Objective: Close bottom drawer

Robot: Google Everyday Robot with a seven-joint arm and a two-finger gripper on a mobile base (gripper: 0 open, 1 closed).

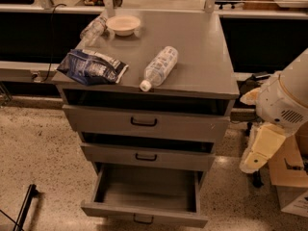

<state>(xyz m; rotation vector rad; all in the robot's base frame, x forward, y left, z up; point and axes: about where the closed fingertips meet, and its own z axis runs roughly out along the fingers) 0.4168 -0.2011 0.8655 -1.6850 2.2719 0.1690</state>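
The bottom drawer [144, 214], grey metal with a low front panel and a small black handle, is the lowest in the grey cabinet [202, 47]. It is pulled far out and its inside shows empty. My arm's white and cream end with the gripper [253, 161] hangs to the right of the cabinet, at about the height of the middle drawer [147, 156]. It is apart from the cabinet and touches no drawer. The top drawer [144, 122] and the middle drawer each stand slightly out, with a dark gap above them.
On the cabinet top lie a blue bag [92, 67], a clear water bottle [159, 67], a pale bowl [123, 25] and a second clear bottle [93, 29]. Cardboard boxes [288, 177] stand on the floor at the right. A black bar [24, 208] is at the lower left.
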